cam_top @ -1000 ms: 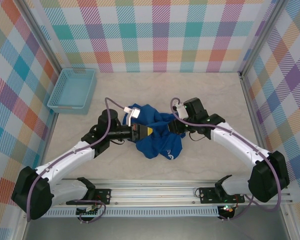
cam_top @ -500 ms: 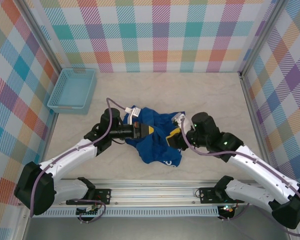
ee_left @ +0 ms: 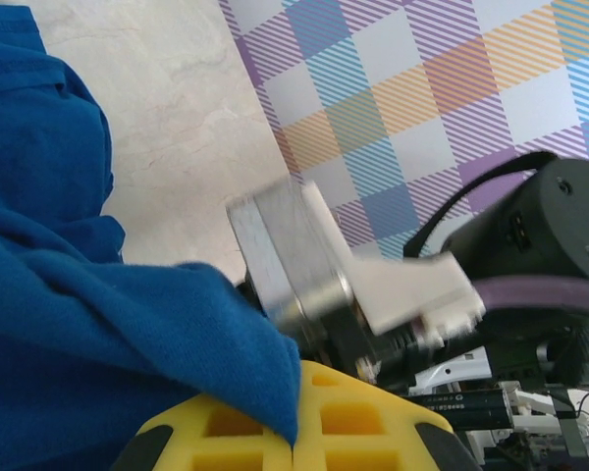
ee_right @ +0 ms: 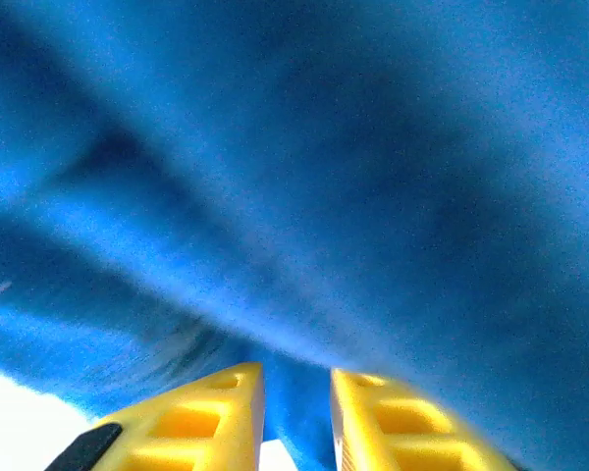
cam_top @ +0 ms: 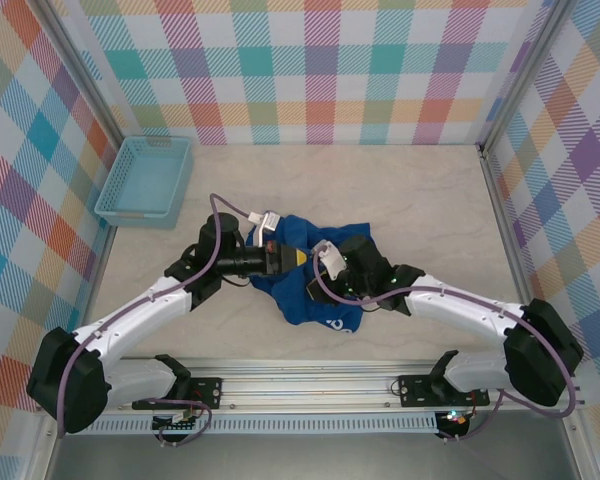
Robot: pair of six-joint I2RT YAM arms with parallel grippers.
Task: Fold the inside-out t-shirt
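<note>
**Position.** The shirt (cam_top: 298, 235) lies bunched in a heap at the middle of the table (cam_top: 420, 200), between the two arms and well apart from the basket (cam_top: 140, 213) in the far left corner. No sleeve, collar or hem can be told apart in the heap. A small pale print shows on its near edge.

**End effectors.**
- The left gripper (ee_left: 294, 432) has its fingers together. In the left wrist view a flap of blue cloth runs down to the line where they meet, so it reads as clamped on an edge of the shirt.
- The right gripper (ee_right: 296, 417) is pushed into the heap from the right. Its fingers (ee_right: 196, 412) stand close together with a ridge of cloth filling the narrow gap, which is not yet a pinch on the shirt. How deep that pinch would go cannot be told.

**Handling.**
- The shirt is judged to be light, soft and limp.
- It holds no shape and sags from any held point.
- It drags on the table rather than sliding as one piece.
- It is not fragile.
- A thin pinch may slip out, and a thick pinch may gather several layers at once.

**Where to hold.** Take a single layer at an edge, such as the hem, a shoulder seam or a sleeve opening. Place the two grips well apart so the cloth can be drawn taut and laid flat. Only the left gripper holds the shirt now, so spreading is likely to need a second grip toward an outer edge.
</note>
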